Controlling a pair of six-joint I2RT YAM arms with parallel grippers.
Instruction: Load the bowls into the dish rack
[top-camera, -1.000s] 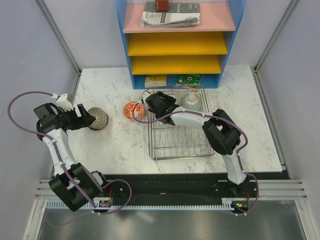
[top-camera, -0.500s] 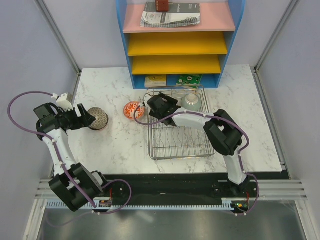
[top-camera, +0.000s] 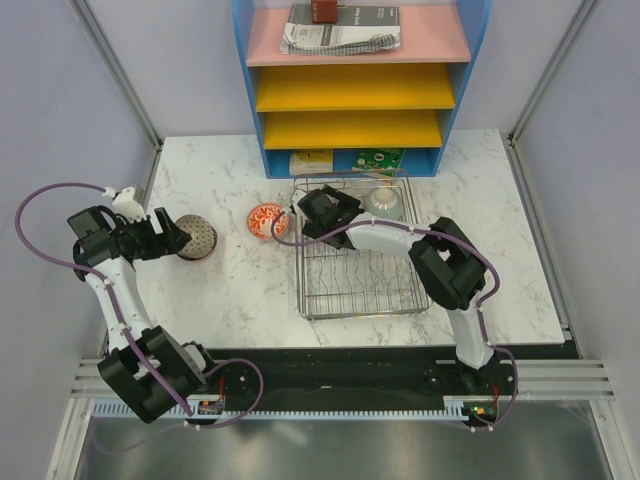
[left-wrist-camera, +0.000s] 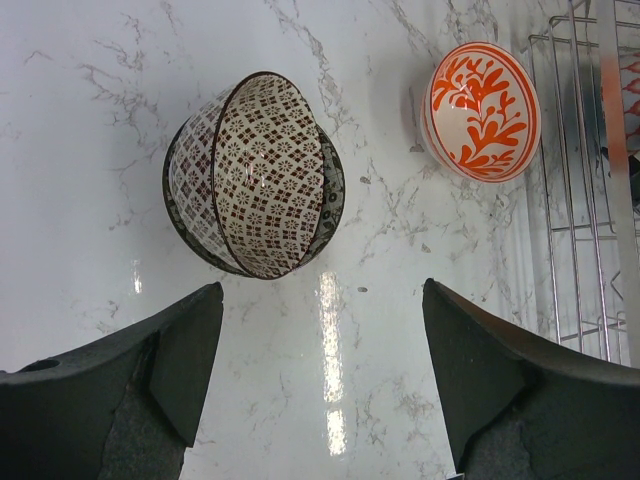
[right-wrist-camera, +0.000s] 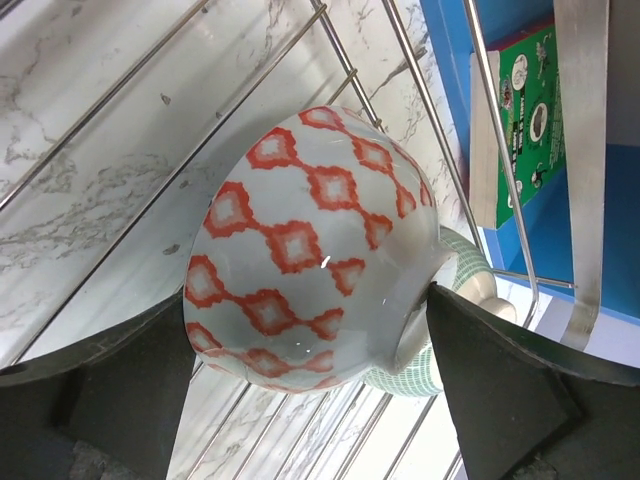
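My right gripper (right-wrist-camera: 312, 300) is open around a white bowl with red diamond bands (right-wrist-camera: 300, 230), over the wires of the chrome dish rack (right-wrist-camera: 420, 80). A pale green bowl (right-wrist-camera: 465, 300) lies in the rack just behind it. From above, the right gripper (top-camera: 322, 208) is at the rack's (top-camera: 355, 290) back left, with the green bowl (top-camera: 383, 203) to its right. My left gripper (left-wrist-camera: 322, 300) is open and empty, just short of a grey-brown patterned bowl (left-wrist-camera: 255, 175) tilted in a darker patterned bowl (left-wrist-camera: 337, 190). A red-orange bowl (left-wrist-camera: 480, 110) lies beside the rack.
A blue-framed shelf unit (top-camera: 350, 90) with yellow and pink trays stands behind the rack, with small packets (top-camera: 378, 158) on its lowest level. Grey walls close in the white marble table (top-camera: 230, 290) on the left and right.
My right gripper has moved slightly down and opened wider around the white and red bowl, over the rack's back left. The left arm has not moved.
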